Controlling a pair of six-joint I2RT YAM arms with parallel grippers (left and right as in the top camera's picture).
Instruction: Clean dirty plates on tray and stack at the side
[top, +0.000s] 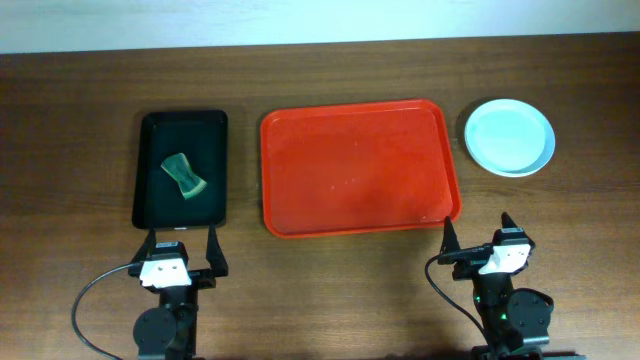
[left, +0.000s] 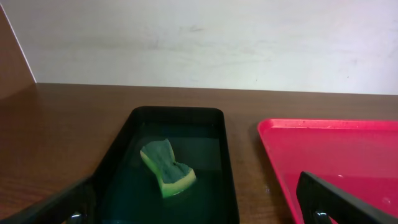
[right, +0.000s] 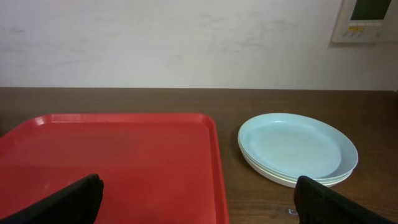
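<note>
The red tray lies in the middle of the table with nothing on it; it also shows in the right wrist view and the left wrist view. The plates sit stacked on the table to the tray's right, pale blue on top; the right wrist view shows the stack with paler rims beneath. My left gripper is open and empty near the front edge, below the black tray. My right gripper is open and empty at the red tray's front right corner.
A smaller black tray stands left of the red tray and holds a green and yellow sponge, seen too in the left wrist view. A pale wall runs along the table's far edge.
</note>
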